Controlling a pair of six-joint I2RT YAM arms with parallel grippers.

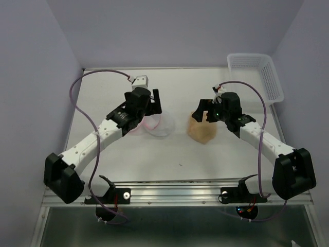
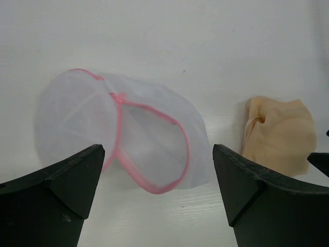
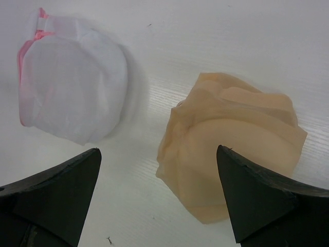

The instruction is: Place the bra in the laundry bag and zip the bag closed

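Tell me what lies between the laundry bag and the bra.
Only bare table separates the laundry bag from the bra, seen in the right wrist view.

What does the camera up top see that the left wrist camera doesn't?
Only the top camera: the white basket in the far right corner, plus the left arm and right arm stretched out. Closer up in the left wrist camera: the laundry bag with its pink-rimmed mouth open, unzipped, between the left gripper and its open fingers. Both: the bag and the bra lying apart on the table.
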